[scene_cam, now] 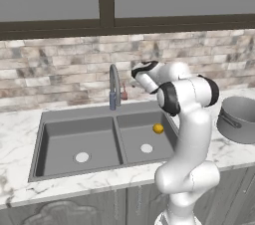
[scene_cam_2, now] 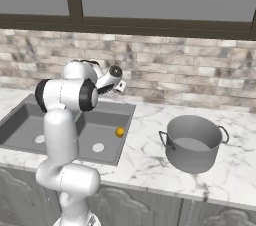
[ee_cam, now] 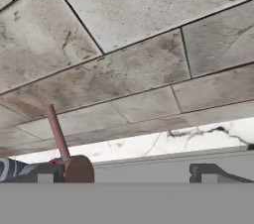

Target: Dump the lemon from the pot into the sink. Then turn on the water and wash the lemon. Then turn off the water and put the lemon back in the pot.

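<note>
You are looking at a brick wall [scene_cam: 60, 64] behind a white marble desk [scene_cam_2: 150, 160]. Set into the desk is the dark grey sink [scene_cam: 74, 114] with two bowls and a wall between them. Each bowl has a pale round drain [scene_cam: 82, 157].

The grey pot [scene_cam_2: 192, 142] stands upright on the desk, to the right of the sink and well apart from it. You can see its loop handles on the sides. You can see no lemon in the part of its floor that shows.

The white arm [scene_cam: 191, 134] rises in front of the right bowl and bends back toward the wall.

The thin grey faucet [scene_cam: 114, 87] stands at the back edge of the sink, over the middle wall. Its small red handle [scene_cam: 123, 93] sits on its right side. In the hand view the red handle [ee_cam: 59, 141] shows close up as a stick pointing up, just by the left finger tip.

The tool [ee_cam: 126, 173] is up near the faucet handle. Its two tips stand wide apart with nothing between them, so it is released.

The lemon [scene_cam: 158, 128] lies in the right bowl, near the back right, apart from the drain. In the right base view the lemon [scene_cam_2: 120, 132] rests near the bowl's right wall.
</note>
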Controlling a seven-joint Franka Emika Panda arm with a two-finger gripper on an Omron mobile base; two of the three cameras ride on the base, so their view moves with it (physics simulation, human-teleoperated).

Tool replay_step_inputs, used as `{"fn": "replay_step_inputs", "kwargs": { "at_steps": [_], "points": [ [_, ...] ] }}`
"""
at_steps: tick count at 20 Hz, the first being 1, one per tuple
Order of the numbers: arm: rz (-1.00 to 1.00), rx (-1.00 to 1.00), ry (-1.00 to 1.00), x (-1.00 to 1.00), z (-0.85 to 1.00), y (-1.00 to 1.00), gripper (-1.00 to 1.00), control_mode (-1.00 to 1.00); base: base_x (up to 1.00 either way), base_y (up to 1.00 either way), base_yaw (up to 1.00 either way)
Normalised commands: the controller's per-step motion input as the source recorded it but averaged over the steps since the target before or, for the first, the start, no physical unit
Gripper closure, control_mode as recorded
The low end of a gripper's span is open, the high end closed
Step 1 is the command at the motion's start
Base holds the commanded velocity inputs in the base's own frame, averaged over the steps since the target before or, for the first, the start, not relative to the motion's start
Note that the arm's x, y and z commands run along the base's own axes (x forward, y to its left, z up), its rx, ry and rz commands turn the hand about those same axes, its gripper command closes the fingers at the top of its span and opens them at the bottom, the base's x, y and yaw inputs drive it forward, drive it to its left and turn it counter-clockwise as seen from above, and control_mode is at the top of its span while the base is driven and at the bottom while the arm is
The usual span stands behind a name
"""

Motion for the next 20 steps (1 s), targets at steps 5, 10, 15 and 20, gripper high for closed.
{"fn": "replay_step_inputs", "kwargs": {
  "at_steps": [5,10,15,20],
  "points": [
    [-0.03,0.00,0.00,-1.00,0.31,-0.51,-1.00,-1.00,0.00,0.00,0.00],
    [-0.03,0.00,0.03,-1.00,0.15,-0.48,-1.00,-1.00,0.00,0.00,0.00],
    [0.00,0.00,0.18,-0.95,0.17,-0.30,-1.00,-1.00,0.00,0.00,0.00],
    [0.00,0.00,0.35,-0.47,0.13,-0.02,-1.00,-1.00,0.00,0.00,0.00]
  ]
}}
